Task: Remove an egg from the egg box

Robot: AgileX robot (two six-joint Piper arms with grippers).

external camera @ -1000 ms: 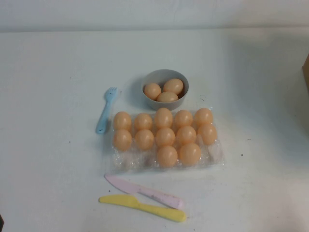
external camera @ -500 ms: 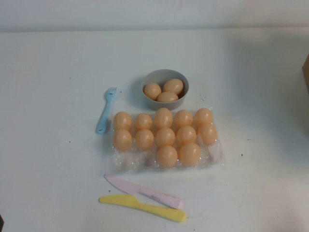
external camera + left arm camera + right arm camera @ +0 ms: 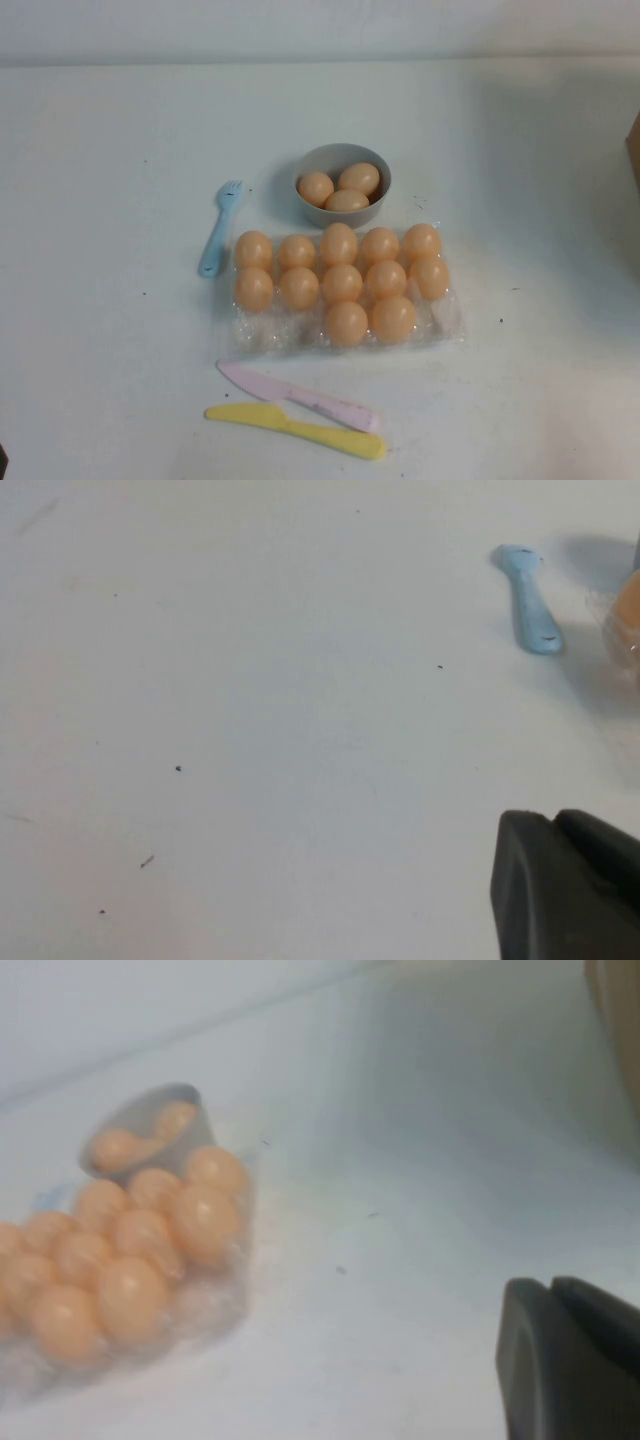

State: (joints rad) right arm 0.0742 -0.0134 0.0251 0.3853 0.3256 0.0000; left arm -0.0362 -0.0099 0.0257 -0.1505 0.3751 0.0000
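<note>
- White matte table (image 3: 110, 350): flat, a few dark specks, no writing readable anywhere.
- Egg box (image 3: 447, 322): flat rectangular tray of clear crinkly plastic, three rows of five cups, table centre. Holds twelve eggs: far and middle rows full, near row has two, three near cups bare. No label legible.
- Round grey bowl (image 3: 343, 153): smooth, matte, just beyond the box's far edge, three eggs inside.
- Pale pink plastic knife (image 3: 298, 396) and yellow plastic knife (image 3: 295, 428): smooth, blunt, lying side by side just off the box's near edge, yellow one nearer the robot.
- Light blue plastic fork (image 3: 219, 229): flat on the table, just off the box's far-left corner.
- Egg (image 3: 345, 323): small, smooth, glossy, pale orange, seated in a near-row cup next to its one neighbour; identical to the rest.
- Left gripper (image 3: 565, 885): only a dark block at the wrist view's edge, over bare table; fork and box corner lie well ahead of it. Jaw opening: closed. Nothing seen held.
- Right gripper (image 3: 570, 1355): same dark block, over bare table; box and bowl well ahead and off to one side. Jaw opening: closed. Nothing seen held.
</note>
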